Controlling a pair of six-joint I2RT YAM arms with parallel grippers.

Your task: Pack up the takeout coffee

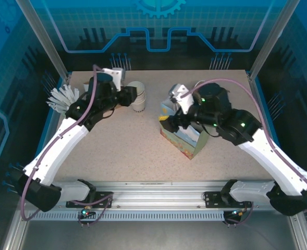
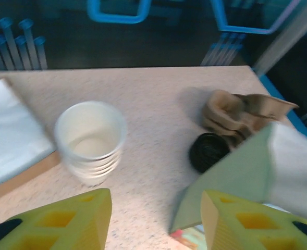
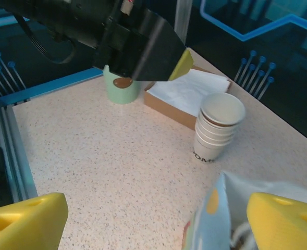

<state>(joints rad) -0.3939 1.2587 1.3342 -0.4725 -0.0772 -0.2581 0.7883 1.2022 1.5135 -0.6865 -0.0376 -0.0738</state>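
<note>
takeout coffee: position cannot be told; a black lid [image 2: 208, 151] sits just behind the bag [image 2: 231, 182], its cup body hidden. judged light, thin-walled and crushable: grip the body below the lid. left hand [image 2: 156, 219] half open, empty. right hand [image 3: 156, 224] wide open at the bag rim. white cup stack [image 2: 90, 138] stands near.

Table [image 1: 127, 151]: speckled beige top with blue edging. The following are recorded as resting on it. A stack of lidless white paper cups [image 1: 138, 98] is set toward the far left. A shallow brown tray [image 3: 169, 108] lined with white napkins is placed just beside that stack, and a pale green cup [image 3: 121, 89] is kept near the tray. Round black lids [image 2: 208, 151] are found just beside crumpled brown paper sleeves [image 2: 231, 112]. A light blue paper bag [image 1: 189, 146] is stood right of centre. A fan of white pieces [image 1: 63, 98] stands in the pale green cup at the left edge, kind not determined.
</note>
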